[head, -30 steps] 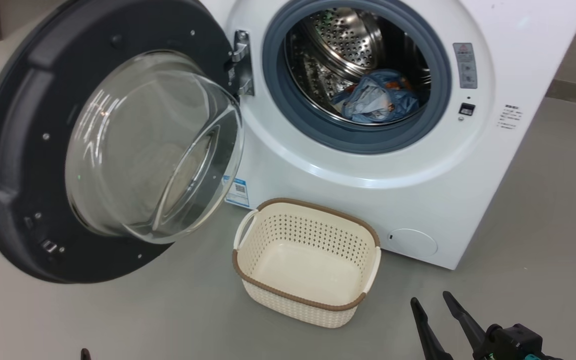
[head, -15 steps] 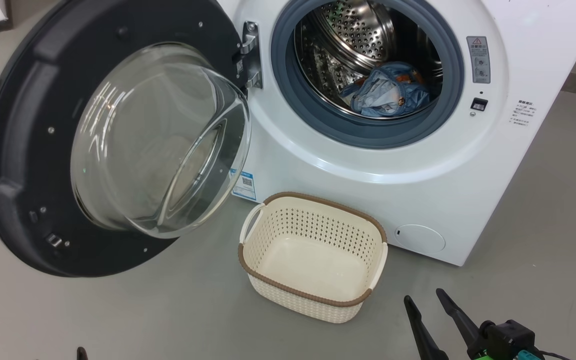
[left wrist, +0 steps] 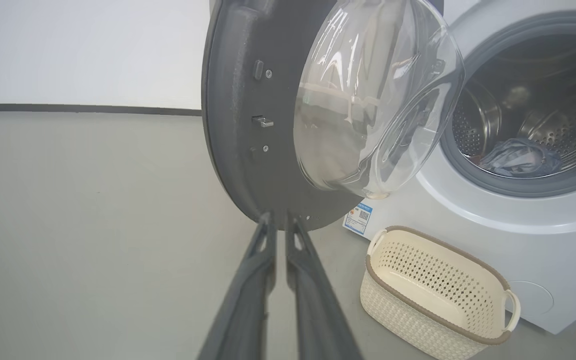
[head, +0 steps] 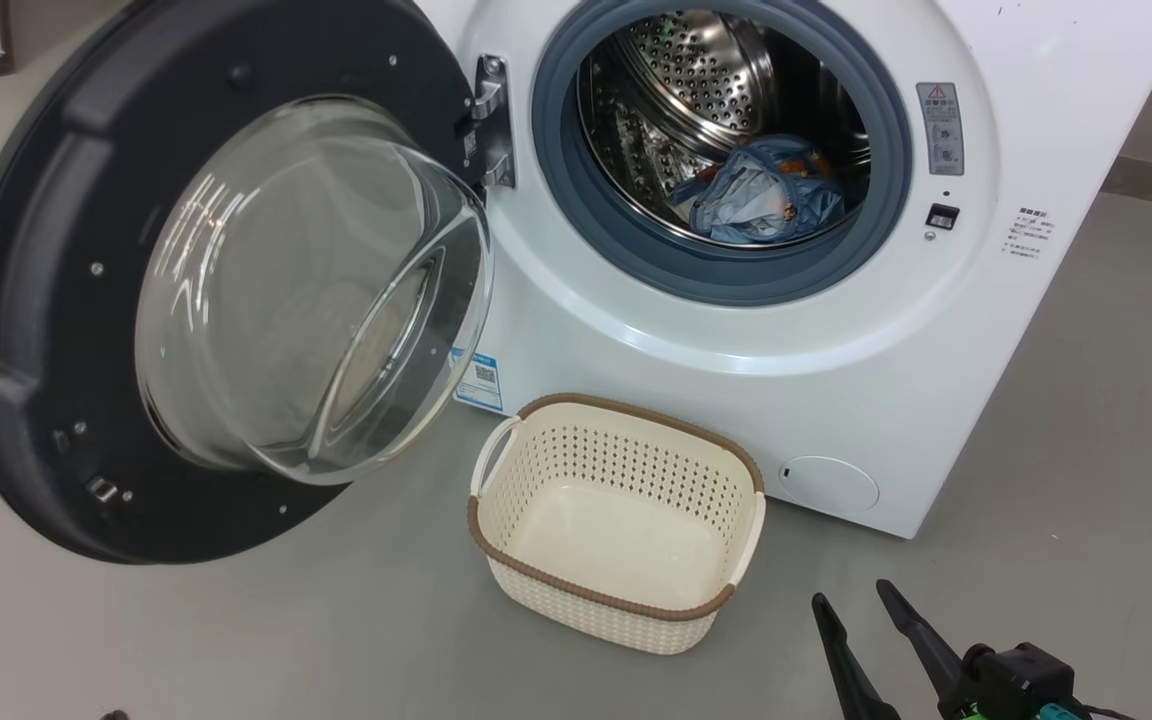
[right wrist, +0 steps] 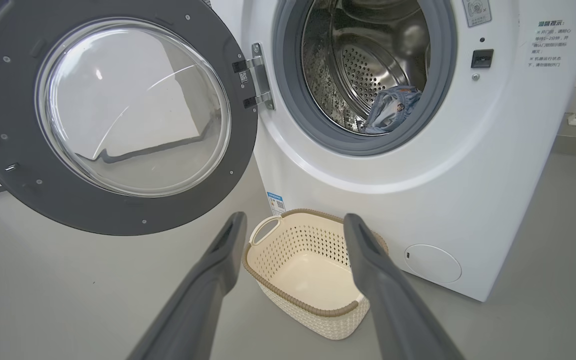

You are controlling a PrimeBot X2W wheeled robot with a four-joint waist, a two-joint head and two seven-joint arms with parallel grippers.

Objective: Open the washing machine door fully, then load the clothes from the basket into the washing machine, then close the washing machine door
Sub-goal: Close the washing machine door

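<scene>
Left hand (left wrist: 279,220) fingertips (left wrist: 266,223) nearly together

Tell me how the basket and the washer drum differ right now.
The basket is empty; the drum holds blue clothes. The basket is cream plastic with a brown rim; the drum is shiny steel. The basket opens upward; the drum opens sideways, its door swung wide. Both have perforated walls.

I see the washing machine door (head: 36,300) standing wide at left, the clothes (head: 761,195) inside the washing machine (head: 736,380), the basket (head: 586,620) on the floor (head: 236,640) before it, and my right gripper (head: 851,594) with its fingers (head: 921,635) parted.
</scene>
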